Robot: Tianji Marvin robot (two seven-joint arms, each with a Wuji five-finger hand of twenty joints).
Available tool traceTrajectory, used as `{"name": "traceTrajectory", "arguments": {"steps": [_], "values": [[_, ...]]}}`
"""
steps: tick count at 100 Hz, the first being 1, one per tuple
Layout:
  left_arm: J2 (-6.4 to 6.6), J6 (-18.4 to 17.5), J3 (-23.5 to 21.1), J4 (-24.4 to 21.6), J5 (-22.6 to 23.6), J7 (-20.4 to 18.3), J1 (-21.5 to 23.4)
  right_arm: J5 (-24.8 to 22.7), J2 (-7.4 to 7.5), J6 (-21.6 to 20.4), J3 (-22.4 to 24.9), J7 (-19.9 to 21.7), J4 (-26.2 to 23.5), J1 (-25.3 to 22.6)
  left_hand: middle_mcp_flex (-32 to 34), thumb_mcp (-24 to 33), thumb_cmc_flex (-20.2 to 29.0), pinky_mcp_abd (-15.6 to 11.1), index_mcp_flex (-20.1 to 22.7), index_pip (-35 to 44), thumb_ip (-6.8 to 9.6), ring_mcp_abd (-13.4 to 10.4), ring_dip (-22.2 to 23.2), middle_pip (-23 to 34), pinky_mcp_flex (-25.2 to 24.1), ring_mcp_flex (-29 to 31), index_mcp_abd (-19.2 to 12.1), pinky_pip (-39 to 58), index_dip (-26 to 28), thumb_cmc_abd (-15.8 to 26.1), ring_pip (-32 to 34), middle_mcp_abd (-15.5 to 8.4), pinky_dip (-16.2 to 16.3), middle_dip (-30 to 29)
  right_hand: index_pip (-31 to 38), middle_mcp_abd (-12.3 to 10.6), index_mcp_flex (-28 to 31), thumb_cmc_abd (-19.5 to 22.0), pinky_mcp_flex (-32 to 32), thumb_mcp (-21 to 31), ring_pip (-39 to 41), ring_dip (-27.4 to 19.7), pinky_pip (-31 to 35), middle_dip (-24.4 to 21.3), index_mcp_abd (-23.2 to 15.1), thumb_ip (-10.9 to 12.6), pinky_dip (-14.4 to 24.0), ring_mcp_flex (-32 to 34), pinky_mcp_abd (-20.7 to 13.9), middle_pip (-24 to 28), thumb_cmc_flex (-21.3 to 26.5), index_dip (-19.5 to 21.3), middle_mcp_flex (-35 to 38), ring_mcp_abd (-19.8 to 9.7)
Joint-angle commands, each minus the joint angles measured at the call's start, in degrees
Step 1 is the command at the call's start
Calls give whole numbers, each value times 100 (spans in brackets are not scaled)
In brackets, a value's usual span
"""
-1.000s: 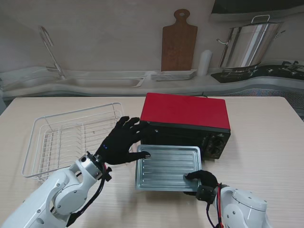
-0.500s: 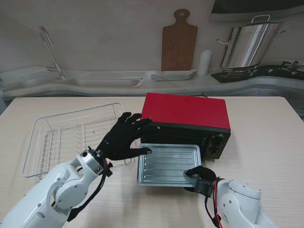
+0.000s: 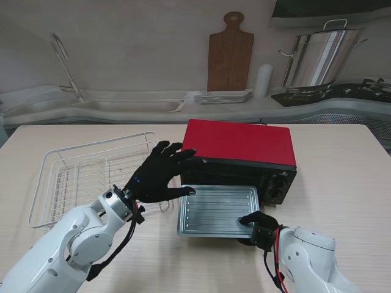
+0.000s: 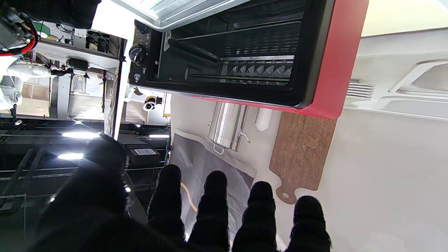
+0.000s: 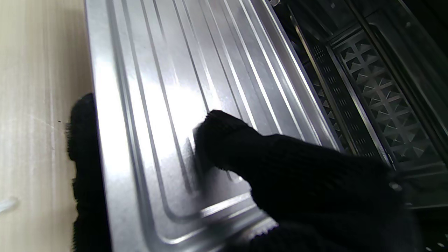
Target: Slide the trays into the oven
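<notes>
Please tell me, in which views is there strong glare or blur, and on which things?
Right wrist view: a bright glare patch on the tray; the right hand is close and soft. Left wrist view: the left hand is blurred and dark, and the area beside the oven is overexposed. Stand view: even light, only mild shine on the pot.

I see a pale wood-grain tabletop [image 3: 342, 177] in front of me, evenly lit. Behind it runs a light grey counter [image 3: 244, 110] against a plain off-white wall [image 3: 134, 43]. A sink [image 3: 131, 104] with a curved tap [image 3: 64, 64] sits on the left. A wooden cutting board [image 3: 230, 55] leans on the wall, beside stacked white plates [image 3: 223, 96]. A steel stockpot [image 3: 317, 58] stands on a black hob [image 3: 342, 91] to the right.
</notes>
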Motion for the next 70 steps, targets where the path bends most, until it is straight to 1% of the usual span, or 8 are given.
{"name": "traceTrajectory", "arguments": {"steps": [1,13,42,49,70], "values": [[-19,20,-10,-50,-2,-78,48,-10,-45,-38,3,104,-11,-62,-82,-172,-19,-179,-106,-27,225,-153,-95,-32,-51,-134,-111,-243,30,231,-88,-128,-105,-133,497,146,96,186,206,229,11,-72,409,-50,-414,-5,26,315,-20,76,441,-25,-81,296],[-25,36,-33,-57,-58,-87,88,-2,-51,-39,9,64,-28,-73,-93,-166,-7,-178,-98,-23,228,-150,-95,-34,-55,-139,-101,-244,32,225,-88,-137,-107,-133,517,158,85,191,206,226,-2,-77,411,-42,-400,-5,20,301,-18,79,441,-54,-90,297],[-24,39,-70,-77,-46,-76,135,83,-89,-81,8,-214,-99,-82,-90,-172,-21,-184,-110,-24,227,-164,-95,-27,-52,-136,-112,-241,31,236,-86,-140,-108,-131,561,165,81,199,193,237,-13,-85,400,-29,-399,-19,2,300,-3,96,446,-90,-94,301],[-26,41,-75,-77,-42,-60,140,117,-96,-100,7,-280,-111,-90,-83,-171,-19,-178,-105,-21,228,-154,-95,-24,-51,-137,-108,-240,32,229,-86,-132,-109,-131,620,137,112,199,198,243,7,-77,401,-17,-422,-31,-1,325,-2,123,452,-60,-73,268],[-29,-14,-106,-64,-58,-36,154,420,-102,-220,-6,-610,-217,-169,-82,-172,-25,-185,-107,-22,228,-159,-95,-26,-47,-133,-105,-238,29,233,-84,-137,-110,-132,793,111,148,192,221,259,59,-45,416,14,-475,-68,-3,354,-17,224,471,82,-58,249]]}}
